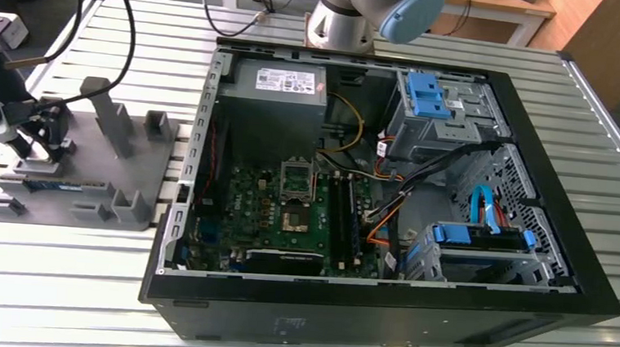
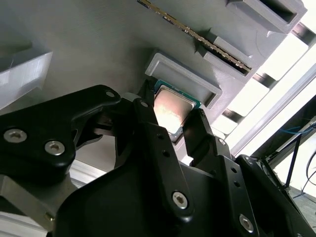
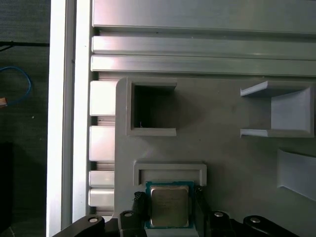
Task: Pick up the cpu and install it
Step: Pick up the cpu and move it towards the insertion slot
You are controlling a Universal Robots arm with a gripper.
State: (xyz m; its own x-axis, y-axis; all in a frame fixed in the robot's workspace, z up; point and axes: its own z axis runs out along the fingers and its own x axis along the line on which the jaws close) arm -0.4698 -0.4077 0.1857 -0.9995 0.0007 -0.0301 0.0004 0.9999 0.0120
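The cpu (image 3: 169,206), a small square chip with a silvery top and thin green rim, lies in a shallow walled pocket of the grey fixture (image 3: 237,143). My gripper (image 3: 169,207) is down over it, one black finger (image 3: 140,206) against each side of the chip; the jaws look shut on it. The second wrist view shows the cpu (image 2: 173,106) wedged between the fingers (image 2: 148,123) of the gripper (image 2: 170,109). In the exterior view the gripper (image 1: 41,142) is at the fixture (image 1: 103,167), at that view's left. The motherboard's socket (image 1: 295,202) lies open inside the computer case (image 1: 387,326).
A long memory stick (image 2: 197,34) stands in a slot of the fixture close by. Upright grey posts (image 1: 107,114) rise from the fixture. The case holds a power supply (image 1: 283,86), blue drive cages (image 1: 435,100) and loose cables (image 1: 395,204). All rests on a slatted metal table (image 1: 62,287).
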